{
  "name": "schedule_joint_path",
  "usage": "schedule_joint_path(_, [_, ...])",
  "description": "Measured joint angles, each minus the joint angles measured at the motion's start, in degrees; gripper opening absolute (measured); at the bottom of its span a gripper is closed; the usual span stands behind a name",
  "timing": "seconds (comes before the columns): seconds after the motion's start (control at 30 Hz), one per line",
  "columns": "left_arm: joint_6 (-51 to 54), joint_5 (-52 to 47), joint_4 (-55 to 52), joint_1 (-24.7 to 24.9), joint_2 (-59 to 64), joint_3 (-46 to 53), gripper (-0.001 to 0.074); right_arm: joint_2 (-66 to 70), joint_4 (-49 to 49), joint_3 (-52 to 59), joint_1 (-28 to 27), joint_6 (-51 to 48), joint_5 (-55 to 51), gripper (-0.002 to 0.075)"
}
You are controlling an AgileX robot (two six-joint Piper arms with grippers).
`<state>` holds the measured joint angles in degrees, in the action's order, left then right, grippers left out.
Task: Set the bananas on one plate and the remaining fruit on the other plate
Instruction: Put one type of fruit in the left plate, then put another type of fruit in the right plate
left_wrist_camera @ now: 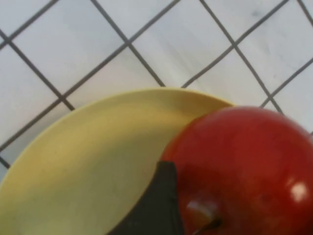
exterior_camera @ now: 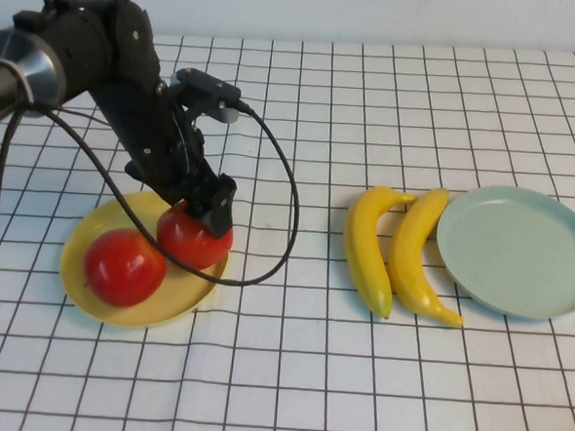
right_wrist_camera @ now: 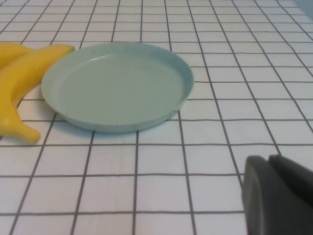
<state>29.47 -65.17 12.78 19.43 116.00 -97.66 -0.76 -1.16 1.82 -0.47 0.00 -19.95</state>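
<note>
My left gripper [exterior_camera: 206, 213] is open over a red apple [exterior_camera: 196, 239] at the right edge of the pale yellow plate [exterior_camera: 131, 212]. In the left wrist view one dark finger [left_wrist_camera: 156, 205] lies against this apple [left_wrist_camera: 244, 166] over the yellow plate [left_wrist_camera: 88, 166]. A second red apple [exterior_camera: 123, 266] lies on the plate's left part. Two yellow bananas [exterior_camera: 364, 248] [exterior_camera: 415, 245] lie side by side on the cloth, just left of the empty pale blue-green plate [exterior_camera: 520, 251]. My right gripper [right_wrist_camera: 268, 159] is shut and empty, low over the cloth near the blue-green plate [right_wrist_camera: 117, 83]; it is out of the high view.
A white tablecloth with a black grid [exterior_camera: 288, 372] covers the table. The left arm's black cable [exterior_camera: 288, 206] loops over the cloth right of the yellow plate. One banana [right_wrist_camera: 24, 78] touches the blue-green plate's rim.
</note>
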Motion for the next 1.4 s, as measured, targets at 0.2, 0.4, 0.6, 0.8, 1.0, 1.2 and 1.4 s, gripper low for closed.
schedule_joint_path(0.2, [0.7,-0.2,1.2,-0.8,-3.6,0.1,0.0669,0.0,0.0,0.0,0.0,0.0,0.0,-0.0015])
schedule_joint_path(0.4, [0.4,2.1,-0.2,-0.8,-12.0,0.1,0.0669,0.0,0.0,0.0,0.0,0.0,0.0,-0.0015])
schedule_joint_path(0.6, [-0.9,7.2,-0.7,-0.8,-20.9,4.7,0.0631,0.0,0.0,0.0,0.0,0.0,0.0,-0.0015])
schedule_joint_path(0.8, [-1.4,13.0,5.5,-0.8,-32.8,18.2,0.0204,0.0,0.0,0.0,0.0,0.0,0.0,-0.0015])
schedule_joint_path(1.0, [6.8,21.4,16.1,-0.2,-48.1,34.0,0.0019,0.0,0.0,0.0,0.0,0.0,0.0,-0.0015])
schedule_joint_path(1.2, [3.3,30.4,16.0,-0.1,-63.9,48.7,0.0004,0.0,0.0,0.0,0.0,0.0,0.0,-0.0015])
schedule_joint_path(1.4, [0.9,39.3,12.4,-1.0,-74.1,59.9,0.0,0.0,0.0,0.0,0.0,0.0,0.0,-0.0015])
